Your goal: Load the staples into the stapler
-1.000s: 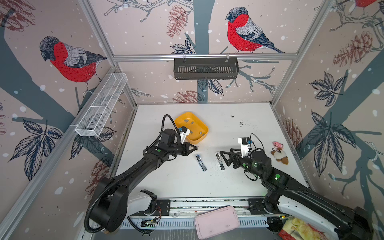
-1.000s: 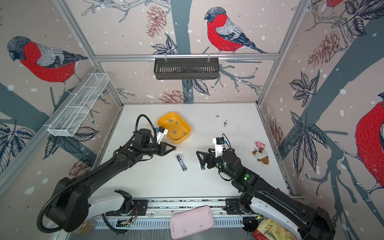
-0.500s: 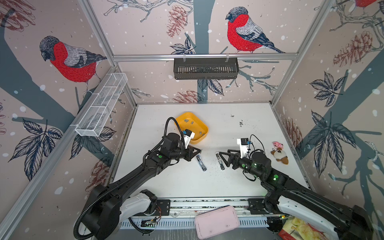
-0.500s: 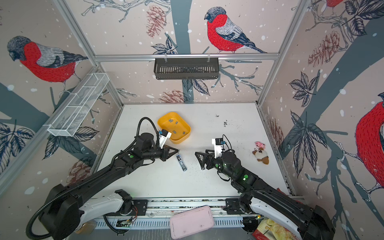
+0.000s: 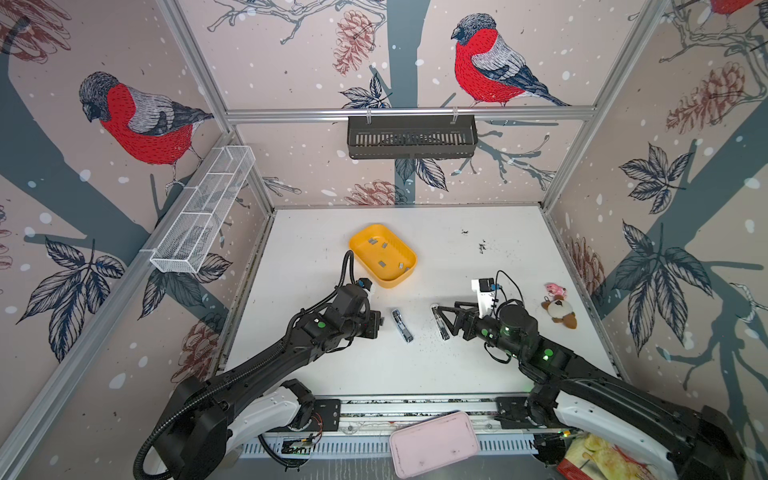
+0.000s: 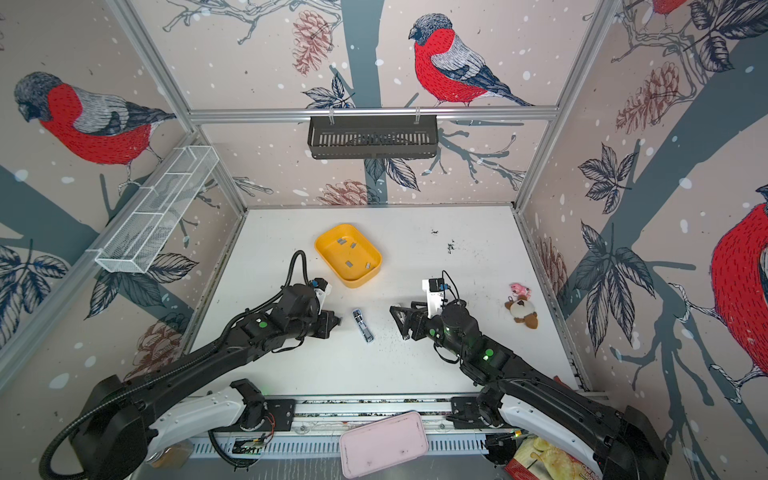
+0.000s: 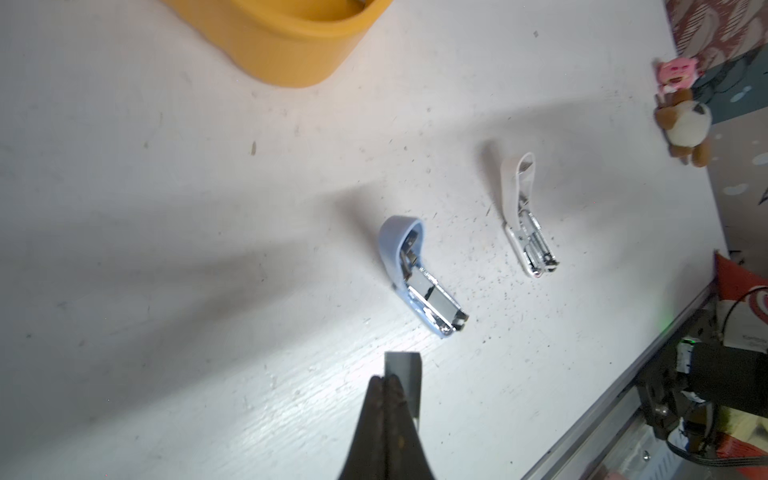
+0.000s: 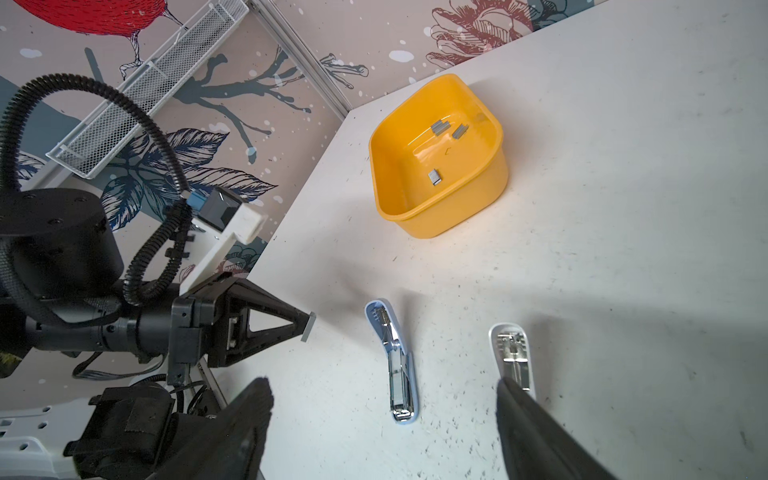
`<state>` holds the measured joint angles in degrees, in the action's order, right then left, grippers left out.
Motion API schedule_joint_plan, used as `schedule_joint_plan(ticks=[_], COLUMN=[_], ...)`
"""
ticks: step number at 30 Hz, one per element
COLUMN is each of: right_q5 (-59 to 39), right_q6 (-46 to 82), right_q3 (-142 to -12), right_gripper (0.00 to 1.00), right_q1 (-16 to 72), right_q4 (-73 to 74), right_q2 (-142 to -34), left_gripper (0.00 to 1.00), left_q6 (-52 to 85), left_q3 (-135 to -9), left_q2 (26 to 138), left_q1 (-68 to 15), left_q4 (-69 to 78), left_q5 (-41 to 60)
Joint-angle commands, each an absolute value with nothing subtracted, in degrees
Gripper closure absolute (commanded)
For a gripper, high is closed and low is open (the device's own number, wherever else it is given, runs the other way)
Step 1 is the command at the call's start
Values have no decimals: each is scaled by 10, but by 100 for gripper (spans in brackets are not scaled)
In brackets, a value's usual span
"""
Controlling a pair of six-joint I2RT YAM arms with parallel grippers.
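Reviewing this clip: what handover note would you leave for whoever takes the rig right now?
Left gripper: shut on one staple strip, near the blue stapler.
Right gripper: open, at the white stapler.
Both staplers lie open on the table; other staples sit in the yellow tray.
Done: one strip in hand. To do: seat it in a stapler, close it.

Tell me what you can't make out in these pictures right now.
- Staple strip in the left gripper: too small to see in both top views.
- White stapler: one end covered by a finger of the right gripper, right wrist view.
- Yellow tray: inside cut off by the left wrist view's edge.
- Blue stapler: glare in the left wrist view hides whether it is loaded.
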<state>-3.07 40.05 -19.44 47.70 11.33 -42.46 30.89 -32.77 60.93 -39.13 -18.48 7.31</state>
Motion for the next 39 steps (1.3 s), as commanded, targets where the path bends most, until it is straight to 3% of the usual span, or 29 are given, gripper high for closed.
schedule_joint_plan(ticks=[1, 14, 30, 34, 39], right_q5=[-27, -16, -9, -9, -12], right_q6=[386, 386, 381, 379, 375], right_q3=[-195, -195, -197, -201, -205], right_gripper=[15, 15, 15, 15, 15], right_q1=[478, 478, 478, 477, 477], right_q4=[136, 129, 126, 128, 130], right_q2=[-428, -428, -432, -435, -447], left_gripper=[100, 100, 100, 86, 78], left_q6=[346, 368, 361, 363, 366], left_q3=[-319, -310, -316, -317, -320], left_q2=[619, 695, 728, 730, 716], left_q1=[-403, -439, -444, -443, -444], left_q4=[-222, -202, -185, -187, -197], left_q5=[10, -54, -64, -65, -68])
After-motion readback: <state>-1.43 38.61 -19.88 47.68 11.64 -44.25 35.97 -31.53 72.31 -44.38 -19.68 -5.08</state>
